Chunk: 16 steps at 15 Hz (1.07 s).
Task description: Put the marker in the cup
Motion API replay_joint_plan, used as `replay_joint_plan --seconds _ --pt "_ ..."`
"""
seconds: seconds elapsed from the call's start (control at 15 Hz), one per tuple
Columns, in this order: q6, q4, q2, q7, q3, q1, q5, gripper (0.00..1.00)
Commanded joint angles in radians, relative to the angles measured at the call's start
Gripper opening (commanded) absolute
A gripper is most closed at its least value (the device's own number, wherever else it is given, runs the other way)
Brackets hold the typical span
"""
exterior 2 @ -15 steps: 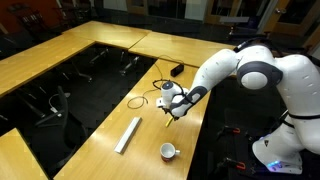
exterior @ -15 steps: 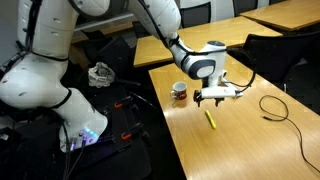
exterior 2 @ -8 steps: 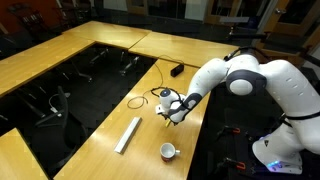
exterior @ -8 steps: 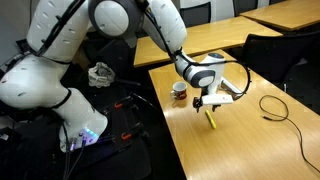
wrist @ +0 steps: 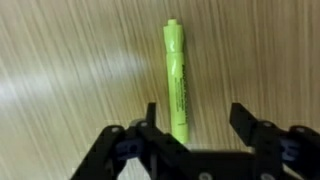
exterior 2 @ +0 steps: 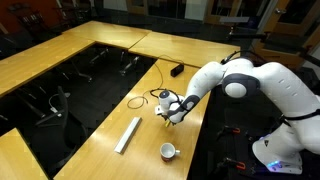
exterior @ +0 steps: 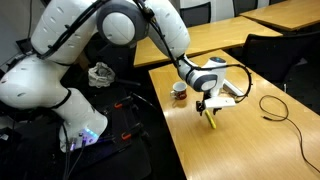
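The marker (wrist: pixel 176 80), a short bright yellow-green pen, lies flat on the wooden table, pointing away in the wrist view. Its near end reaches between my open fingers, close to the left one. My gripper (wrist: pixel 195 120) is open and empty just above it. In an exterior view the gripper (exterior: pixel 209 105) hangs low over the marker (exterior: pixel 211 119), and the white cup (exterior: pixel 179 91) stands on the table a little beyond it near the table edge. In the exterior view from the opposite side the gripper (exterior 2: pixel 168 113) is above the table and the cup (exterior 2: pixel 169 151) stands nearer the camera.
A long flat grey bar (exterior 2: pixel 128 134) lies on the table beside the cup. A thin black looped cable (exterior: pixel 276 106) lies past the gripper, also seen here (exterior 2: pixel 140 98). The table edge (exterior: pixel 165 112) drops off next to the cup.
My gripper has come straight down over the marker, now just above it. The marker and cup have not moved.
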Motion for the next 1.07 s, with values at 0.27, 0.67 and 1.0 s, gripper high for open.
replay_joint_plan --seconds 0.27,0.67,1.0 --pt "0.008 0.106 0.088 -0.004 0.013 -0.016 -0.012 0.34" --pt "-0.033 0.118 0.088 -0.045 0.062 -0.055 0.008 0.01" --pt "-0.119 0.030 0.015 -0.265 0.235 -0.184 0.093 0.05"
